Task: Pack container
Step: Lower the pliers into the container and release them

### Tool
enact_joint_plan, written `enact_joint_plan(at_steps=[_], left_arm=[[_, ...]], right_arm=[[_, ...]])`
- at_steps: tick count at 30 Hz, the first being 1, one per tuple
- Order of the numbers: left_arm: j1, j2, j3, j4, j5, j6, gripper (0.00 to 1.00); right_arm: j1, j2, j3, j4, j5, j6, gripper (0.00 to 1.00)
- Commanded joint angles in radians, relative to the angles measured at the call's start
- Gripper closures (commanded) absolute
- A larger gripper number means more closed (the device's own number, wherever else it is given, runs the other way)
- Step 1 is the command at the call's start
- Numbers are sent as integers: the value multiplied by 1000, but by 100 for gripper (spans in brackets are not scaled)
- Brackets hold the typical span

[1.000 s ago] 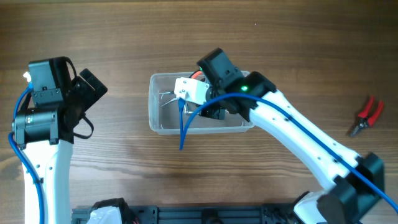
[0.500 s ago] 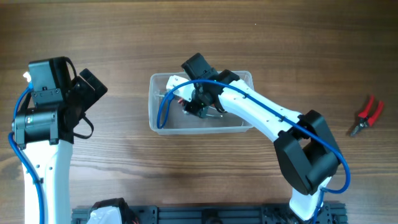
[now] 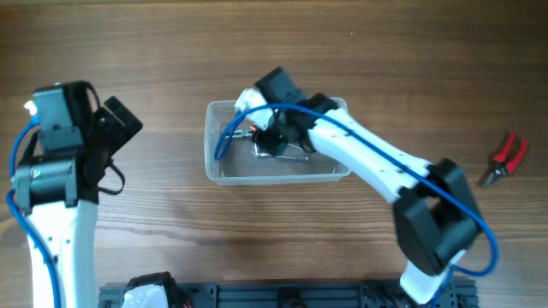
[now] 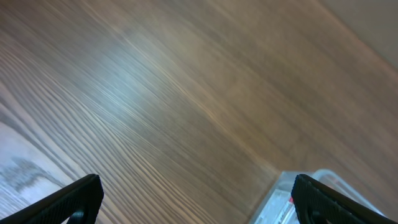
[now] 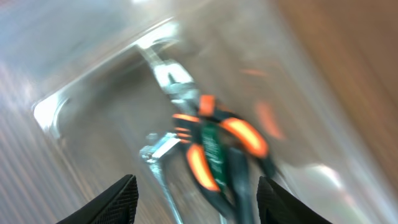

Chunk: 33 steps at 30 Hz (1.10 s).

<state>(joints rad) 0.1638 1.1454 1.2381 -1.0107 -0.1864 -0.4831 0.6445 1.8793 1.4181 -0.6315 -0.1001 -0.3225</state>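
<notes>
One clear plastic rectangular tub (image 3: 274,176), orange-and-black-handled pliers and other metal tools (image 5: 214,146) inside, one red-handled pliers (image 3: 507,159) well apart, two grippers, left gripper (image 4: 199,196) and right gripper (image 5: 198,190), fingers spread wide, holding nothing.

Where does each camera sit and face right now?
Overhead: above the table, looking straight down at the container, red pliers, left arm, right arm.
Left wrist: over bare table, the container's corner ahead; own open jaws at bottom corners.
Right wrist: looking into the container at orange-handled tools; own open jaws below.
Shared: all three show the container.
</notes>
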Motion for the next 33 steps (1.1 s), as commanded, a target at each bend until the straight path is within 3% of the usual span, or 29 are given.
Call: enact_joint_plan(at_steps=[1,5,8,21,33], left_arm=[[98,-69,0,-5,-16,24,0],[199,-68,0,-23,113,65,0],[224,-53,0,-35,145,68,0],[224,-46,0,-35,145,84,0],[224,-46,0,-42,145,84,0]], right_arm=[[-133,-172,35,-23,109,286,39],[-373,-274,35,-100,130,601,36],[-558,-303,35,-187,130,740,35],[-1057,-276,29,-359,130,772,28],[-1273,-39,28,-374,130,704,22]])
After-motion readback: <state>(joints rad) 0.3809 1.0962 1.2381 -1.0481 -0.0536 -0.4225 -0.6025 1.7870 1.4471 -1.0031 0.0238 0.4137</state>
